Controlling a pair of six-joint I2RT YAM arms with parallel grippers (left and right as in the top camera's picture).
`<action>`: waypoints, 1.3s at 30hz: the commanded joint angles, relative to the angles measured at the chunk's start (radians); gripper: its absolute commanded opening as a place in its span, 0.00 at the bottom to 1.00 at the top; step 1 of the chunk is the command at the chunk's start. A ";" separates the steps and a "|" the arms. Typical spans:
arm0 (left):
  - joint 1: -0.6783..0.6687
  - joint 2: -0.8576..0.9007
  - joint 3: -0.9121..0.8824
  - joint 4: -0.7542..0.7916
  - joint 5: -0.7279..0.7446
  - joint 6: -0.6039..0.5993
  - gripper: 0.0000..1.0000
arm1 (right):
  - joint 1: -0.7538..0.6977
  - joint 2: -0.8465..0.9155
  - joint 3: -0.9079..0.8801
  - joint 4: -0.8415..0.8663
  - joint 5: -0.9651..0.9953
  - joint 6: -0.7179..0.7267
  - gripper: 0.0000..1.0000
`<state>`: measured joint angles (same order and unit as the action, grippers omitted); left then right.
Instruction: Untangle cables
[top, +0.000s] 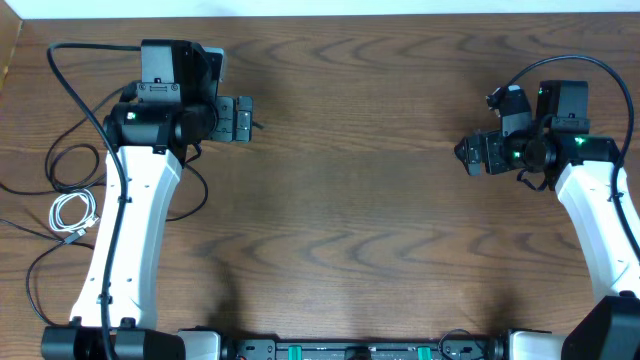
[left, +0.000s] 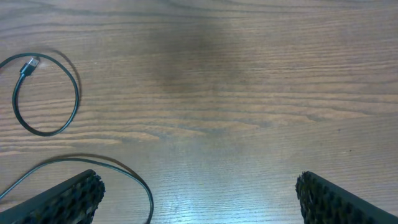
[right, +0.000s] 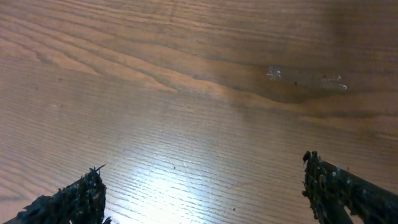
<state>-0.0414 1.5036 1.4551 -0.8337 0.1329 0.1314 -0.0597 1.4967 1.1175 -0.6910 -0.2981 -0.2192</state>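
Thin black cables (top: 62, 160) lie in loose loops at the table's left edge, beside my left arm. A short white cable (top: 72, 214) lies coiled just below them. Another black strand (top: 198, 195) curves out to the right of the arm. In the left wrist view one black cable loop (left: 76, 93) with a small plug lies at the left, and a second strand (left: 147, 188) curves past the left finger (left: 74, 196). My left gripper (top: 250, 119) (left: 199, 196) is open over bare wood. My right gripper (top: 462, 153) (right: 202, 190) is open at the far right, with no cable near it.
The wooden table (top: 350, 220) stretches between the two arms. Thicker black cables (top: 75, 75) fixed to the left arm arc over the left side, and another (top: 600, 70) loops over the right arm. The table's left edge (top: 8, 60) is close to the cables.
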 joint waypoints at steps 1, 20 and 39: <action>-0.001 -0.016 0.002 -0.003 0.006 0.006 1.00 | 0.003 -0.013 0.014 -0.001 0.001 0.005 0.99; 0.000 -0.013 0.002 -0.003 0.006 0.006 1.00 | 0.003 -0.013 0.014 -0.001 0.001 0.005 0.99; 0.000 -0.235 -0.117 0.021 0.005 0.006 0.99 | 0.003 -0.013 0.014 -0.001 0.001 0.005 0.99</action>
<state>-0.0414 1.3312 1.4048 -0.8253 0.1329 0.1314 -0.0597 1.4967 1.1175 -0.6910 -0.2977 -0.2192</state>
